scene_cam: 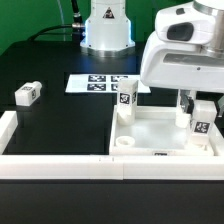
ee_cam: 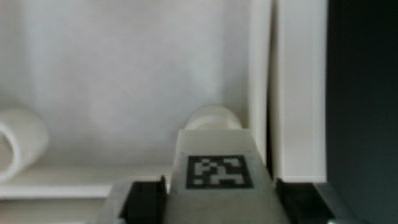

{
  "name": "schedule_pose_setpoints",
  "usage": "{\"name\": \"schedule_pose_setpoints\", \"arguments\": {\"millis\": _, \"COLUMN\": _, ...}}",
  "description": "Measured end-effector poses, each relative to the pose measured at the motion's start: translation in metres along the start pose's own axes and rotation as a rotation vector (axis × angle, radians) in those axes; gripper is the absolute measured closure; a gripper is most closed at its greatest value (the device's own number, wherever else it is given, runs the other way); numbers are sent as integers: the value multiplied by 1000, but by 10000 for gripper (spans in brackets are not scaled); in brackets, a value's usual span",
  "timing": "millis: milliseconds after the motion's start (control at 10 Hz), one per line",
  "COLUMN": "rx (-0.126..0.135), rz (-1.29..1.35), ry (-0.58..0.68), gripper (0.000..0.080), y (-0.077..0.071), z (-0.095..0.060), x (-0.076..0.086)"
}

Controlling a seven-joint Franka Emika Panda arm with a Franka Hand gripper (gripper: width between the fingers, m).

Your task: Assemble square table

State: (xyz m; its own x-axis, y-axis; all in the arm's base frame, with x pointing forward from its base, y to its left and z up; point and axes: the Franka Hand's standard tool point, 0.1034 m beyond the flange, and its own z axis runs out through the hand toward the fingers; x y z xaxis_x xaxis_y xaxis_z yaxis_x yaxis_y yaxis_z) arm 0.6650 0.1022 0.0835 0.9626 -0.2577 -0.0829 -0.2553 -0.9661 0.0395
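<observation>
Square tabletop (scene_cam: pixel 160 135) rim-up on the black table (scene_cam: pixel 60 120), just behind the front border rail (scene_cam: pixel 50 160). Inside the tabletop, by its edge on the exterior view's right: one leg (scene_cam: pixel 203 122) upright, tag showing, pinched between the gripper (scene_cam: pixel 201 105) fingers. At the tabletop's far corner on the exterior view's left: second leg (scene_cam: pixel 127 97), standing. Well off the tabletop on that side: third leg (scene_cam: pixel 27 93), lying flat. Just beyond the tabletop: marker board (scene_cam: pixel 100 83).
</observation>
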Motion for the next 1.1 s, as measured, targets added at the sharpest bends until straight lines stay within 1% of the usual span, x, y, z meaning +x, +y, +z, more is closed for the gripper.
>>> {"name": "schedule_pose_setpoints", "arguments": {"millis": 100, "rx": 10, "rz": 77, "ry": 16, "gripper": 509, "y": 0, "z": 0, "x": -1}}
{"name": "schedule_pose_setpoints", "arguments": {"millis": 200, "rx": 26, "rz": 207, "ry": 20, "gripper": 509, "y": -1, "z": 0, "x": -1}}
{"name": "schedule_pose_setpoints", "arguments": {"millis": 500, "rx": 113, "rz": 505, "ry": 18, "gripper": 509, "y": -6, "z": 0, "x": 4}}
{"name": "schedule_pose_setpoints", "arguments": {"millis": 600, "rx": 128, "rz": 607, "ry": 1, "gripper": 508, "y": -6, "z": 0, "x": 4}}
{"name": "schedule_pose_setpoints", "arguments": {"millis": 700, "rx": 137, "rz": 657, "ry": -7, "gripper": 508, "y": -7, "z": 0, "x": 4}}
{"name": "schedule_pose_setpoints", "arguments": {"millis": 800, "rx": 140, "rz": 783, "ry": -16, "gripper": 508, "y": -7, "z": 0, "x": 4}}
{"name": "schedule_pose_setpoints", "arguments": {"millis": 1000, "rx": 140, "rz": 837, "ry": -20, "gripper": 494, "y": -7, "z": 1, "x": 4}}
{"name": "schedule_pose_setpoints", "arguments": {"millis": 1100, "rx": 139, "rz": 829, "ry": -20, "gripper": 356, "y": -7, "z": 1, "x": 4}}
